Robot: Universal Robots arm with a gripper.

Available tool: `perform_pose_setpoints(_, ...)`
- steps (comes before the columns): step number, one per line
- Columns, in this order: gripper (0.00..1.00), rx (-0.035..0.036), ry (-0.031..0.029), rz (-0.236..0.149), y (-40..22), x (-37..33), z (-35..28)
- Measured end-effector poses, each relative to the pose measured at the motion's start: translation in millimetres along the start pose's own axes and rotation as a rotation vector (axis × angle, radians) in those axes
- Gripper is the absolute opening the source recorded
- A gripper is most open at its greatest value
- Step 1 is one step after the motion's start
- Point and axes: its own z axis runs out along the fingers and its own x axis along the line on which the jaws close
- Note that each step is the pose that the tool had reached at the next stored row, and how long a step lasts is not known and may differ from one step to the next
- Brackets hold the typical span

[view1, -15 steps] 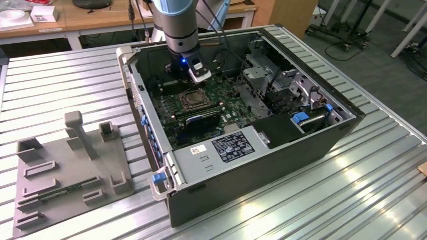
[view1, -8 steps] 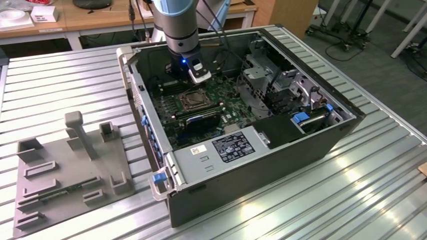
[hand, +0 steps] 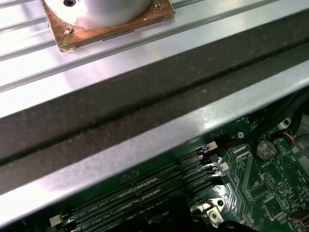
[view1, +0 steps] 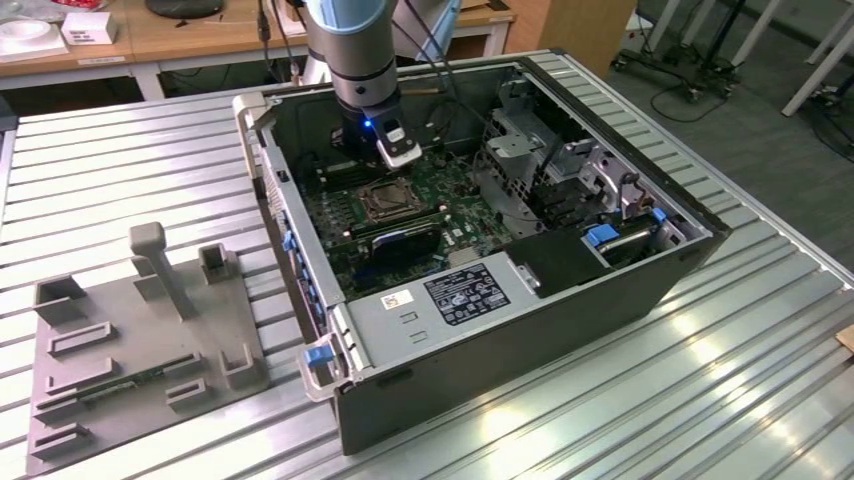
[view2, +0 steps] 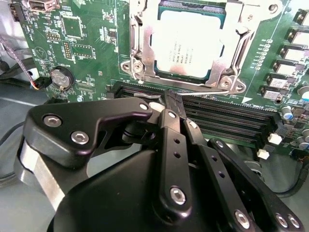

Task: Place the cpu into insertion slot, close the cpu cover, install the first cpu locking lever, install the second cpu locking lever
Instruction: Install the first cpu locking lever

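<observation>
The cpu [view2: 190, 43], pale and square, lies in the insertion slot [view1: 387, 203] on the green motherboard inside the open computer case. The silvery cpu cover [view2: 145, 58] lies flat over it, framing the chip through its window. A thin metal lever rod [view2: 212, 93] runs along the socket edge beside the memory slots. My gripper [view2: 173, 102] has its black fingers shut together with nothing between them. Its tips hover just off that socket edge, above the memory slots. In the exterior view the gripper [view1: 387, 160] hangs just behind the socket.
Long black memory slots [view2: 227, 118] run beside the socket. A coin battery [view2: 60, 77] sits on the board. Metal drive cages [view1: 561, 170] fill the case on the exterior view's right. A grey fixture plate [view1: 134, 340] lies on the table at the left. The case wall [hand: 145, 130] is close.
</observation>
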Motion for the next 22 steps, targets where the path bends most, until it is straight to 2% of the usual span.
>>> perform_pose_setpoints(6,0.11,0.0016,-0.0032,0.011,-0.9,0.5,3.2)
perform_pose_setpoints(14,0.11,0.0026,-0.0052,0.018,-0.7,0.8,3.8)
perform_pose_setpoints(18,0.11,0.0048,-0.0094,0.033,-0.7,0.7,4.1)
perform_pose_setpoints(22,0.11,0.0055,-0.0109,0.038,-0.4,0.9,4.2)
